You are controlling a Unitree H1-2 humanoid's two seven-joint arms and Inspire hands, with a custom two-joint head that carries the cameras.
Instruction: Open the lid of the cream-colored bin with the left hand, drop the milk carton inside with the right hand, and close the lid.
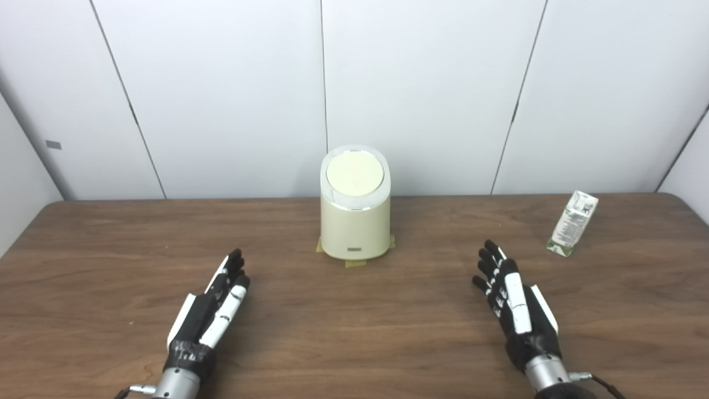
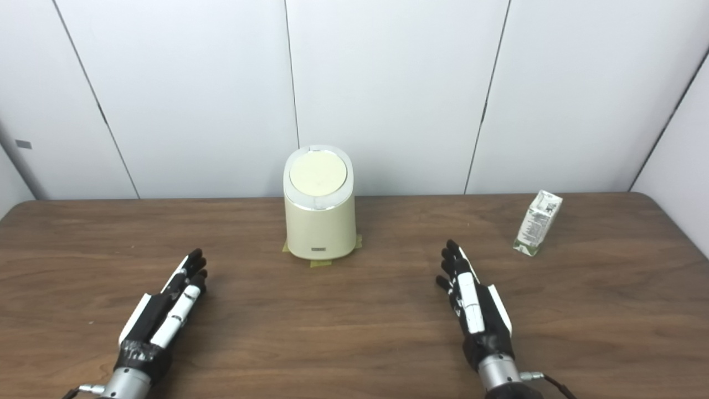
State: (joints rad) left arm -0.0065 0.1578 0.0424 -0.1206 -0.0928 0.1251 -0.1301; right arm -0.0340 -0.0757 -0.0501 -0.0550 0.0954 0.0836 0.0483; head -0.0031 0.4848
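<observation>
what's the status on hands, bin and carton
Left hand and right hand open, holding nothing. Cream bin lid shut; milk carton on the table far right. Nothing in the way.

The bin (image 1: 355, 216) is standing upright near the middle of the table (image 1: 111, 266), toward its far edge, with the lid (image 1: 355, 173) sitting shut on top and tape patches (image 1: 355, 263) lying under its base. The milk carton (image 1: 573, 223) is standing well apart to the right of the bin, leaning a little. The left hand (image 1: 213, 307) is hovering nearer than the bin and to its left; the right hand (image 1: 512, 302) is hovering nearer and to its right, between bin and carton sideways. Wall panels (image 1: 221, 94) are standing behind the table.
</observation>
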